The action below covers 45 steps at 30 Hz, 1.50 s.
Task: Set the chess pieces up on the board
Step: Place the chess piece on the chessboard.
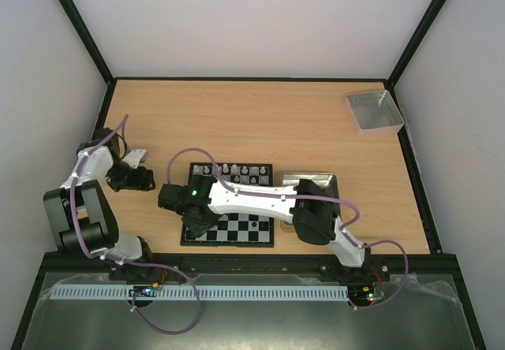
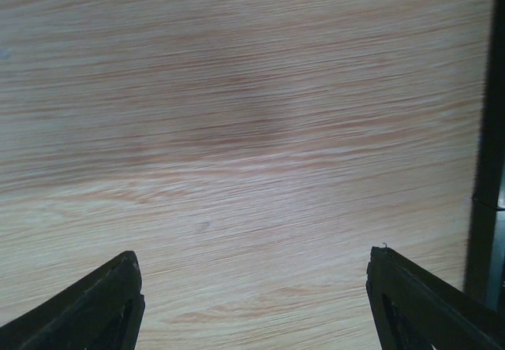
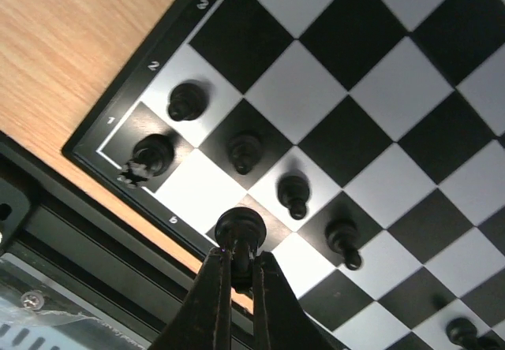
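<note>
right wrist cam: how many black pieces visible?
7. Corner piece on the corner square of the board; row of four on the next rank; held piece in the shut right claw; edge piece at bottom right. More may be cut off there.

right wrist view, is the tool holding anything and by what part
The right tool pinches a black chess piece just below its round head.

Bright even light; soft shadows; left wrist view blurred.
</note>
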Motion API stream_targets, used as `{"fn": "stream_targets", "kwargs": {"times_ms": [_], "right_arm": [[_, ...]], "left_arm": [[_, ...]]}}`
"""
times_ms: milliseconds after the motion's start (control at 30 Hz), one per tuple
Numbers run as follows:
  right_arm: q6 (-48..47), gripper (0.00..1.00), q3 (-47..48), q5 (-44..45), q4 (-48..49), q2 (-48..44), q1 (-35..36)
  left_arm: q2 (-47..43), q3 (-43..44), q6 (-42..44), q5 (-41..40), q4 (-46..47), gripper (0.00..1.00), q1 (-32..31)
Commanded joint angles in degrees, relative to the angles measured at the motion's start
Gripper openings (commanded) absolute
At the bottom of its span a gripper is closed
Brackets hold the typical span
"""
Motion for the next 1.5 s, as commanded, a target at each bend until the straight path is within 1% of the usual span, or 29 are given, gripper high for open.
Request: {"fn": "stream_targets", "kwargs": {"times_ms": [0,233,967,1300,1367,1467], "right_arm": [[0.13,0.02,2.87,-0.50,-0.06,2.12,1.45],[0.84,0.02,3.21,-1.31,0.16,3.63,2.22],[1.04,0.02,2.15,-2.06,1.95,6.13,2.31],[1.60,0.03,1.49,-0.52,2.32,6.67,2.14],[1.61,0.05,1.40,-0.76,2.45,6.58,2.05],[1.52,0.12,1.72,-0.61,2.11,6.58,1.96]], "left_arm": [[1.60,0.19,0.38,0.79,-0.42,0.78,3.53],[2.08,0.40,1.47,2.22,-1.15,0.77,6.72],[1.73,0.44,1.92,2.95,-1.57,0.78,7.65],[1.92,0.51,2.29,3.49,-1.86,0.78,8.23],[1.97,0.49,2.35,3.48,-1.88,0.78,8.23],[2.23,0.48,2.42,3.60,-1.89,0.78,8.27]]}}
